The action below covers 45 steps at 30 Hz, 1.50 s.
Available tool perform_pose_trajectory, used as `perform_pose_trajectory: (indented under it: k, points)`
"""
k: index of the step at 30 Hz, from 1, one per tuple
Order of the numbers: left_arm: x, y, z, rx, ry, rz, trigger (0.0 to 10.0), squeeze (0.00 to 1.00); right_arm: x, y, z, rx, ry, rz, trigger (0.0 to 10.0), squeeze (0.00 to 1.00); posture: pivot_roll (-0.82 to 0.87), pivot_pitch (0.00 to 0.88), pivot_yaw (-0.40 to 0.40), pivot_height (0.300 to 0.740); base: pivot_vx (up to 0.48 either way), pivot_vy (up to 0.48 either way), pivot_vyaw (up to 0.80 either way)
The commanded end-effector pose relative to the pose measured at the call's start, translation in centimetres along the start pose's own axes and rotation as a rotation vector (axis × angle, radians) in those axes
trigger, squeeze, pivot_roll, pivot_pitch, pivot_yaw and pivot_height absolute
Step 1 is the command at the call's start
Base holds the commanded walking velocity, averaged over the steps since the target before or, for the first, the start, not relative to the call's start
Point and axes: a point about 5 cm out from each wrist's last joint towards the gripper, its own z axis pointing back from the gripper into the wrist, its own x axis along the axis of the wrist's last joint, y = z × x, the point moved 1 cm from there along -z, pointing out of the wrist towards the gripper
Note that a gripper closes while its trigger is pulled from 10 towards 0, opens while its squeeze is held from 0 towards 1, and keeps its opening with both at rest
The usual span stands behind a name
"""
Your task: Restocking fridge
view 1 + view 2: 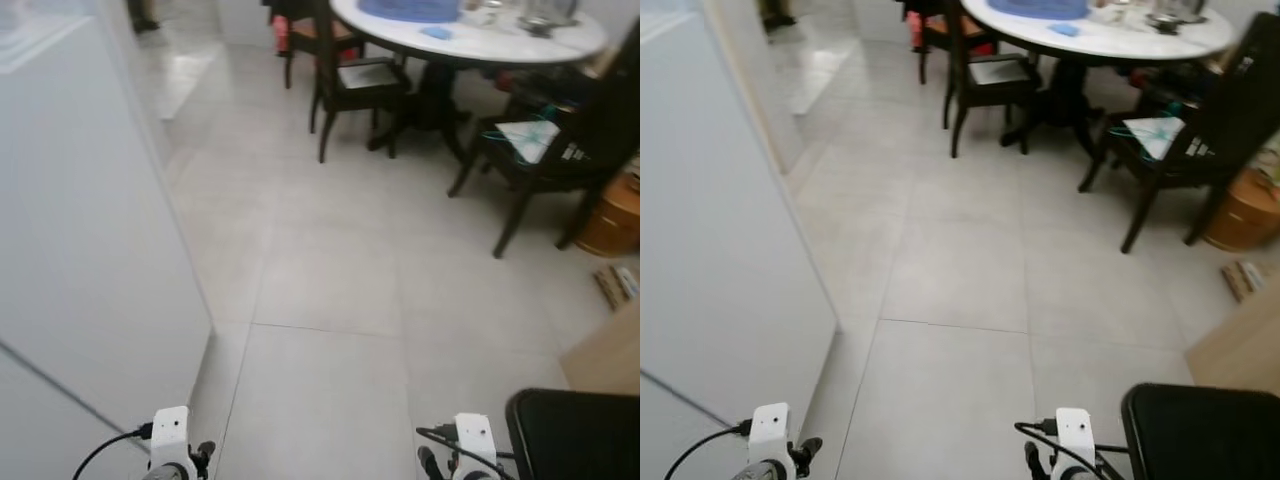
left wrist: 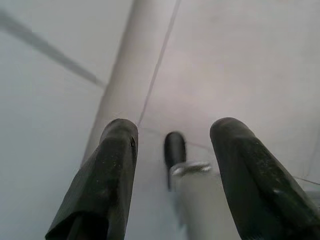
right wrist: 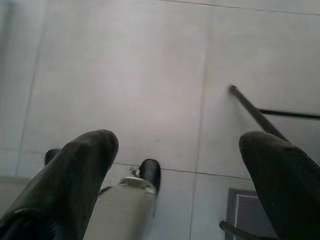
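Both arms hang low at the bottom edge of the head views. The left gripper (image 2: 172, 175) is spread wide and empty over grey floor tiles (image 1: 330, 270); the right gripper (image 3: 180, 175) is likewise wide and empty. A tall white panel (image 1: 80, 240), possibly the fridge side, fills the left of the frame. In the upper right stand one round white table (image 1: 500, 45) and three dark chairs (image 1: 355, 85). I judge this a walking step; next it must find stock to carry.
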Motion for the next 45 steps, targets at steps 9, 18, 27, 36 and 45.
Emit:
perform_pose_trajectory:
  k: [9,18,27,36,45]
  points:
    - [-1.4,0.5,0.3,-0.003,0.046,-0.04,10.0,0.0,-2.0,-0.2,0.4,-0.025,0.05,-0.02,10.0,0.0,-0.17,0.057,0.0,0.74,0.0,0.0,0.8]
    - [-1.9,1.1,0.5,0.005,0.051,-0.056,10.0,0.0,-2.0,0.1,0.4,-0.017,0.037,-0.031,10.0,0.0,-0.17,0.132,0.001,0.74,0.0,0.0,0.8]
    - [-2.0,1.2,0.6,0.0,0.057,-0.066,10.0,0.0,-1.9,0.1,0.4,-0.007,0.036,-0.01,10.0,0.0,-0.17,0.158,0.001,0.74,0.0,0.0,0.8]
    - [-2.0,1.3,0.6,0.002,0.059,-0.067,10.0,0.0,-2.2,0.0,0.5,-0.005,0.049,0.0,10.0,0.0,-0.17,0.166,0.002,0.74,0.0,0.0,0.8]
    - [-1.9,1.3,0.6,0.001,0.059,-0.07,10.0,0.0,-2.3,0.1,0.5,-0.001,0.055,0.005,10.0,0.0,-0.17,0.165,0.003,0.74,0.0,0.0,0.8]
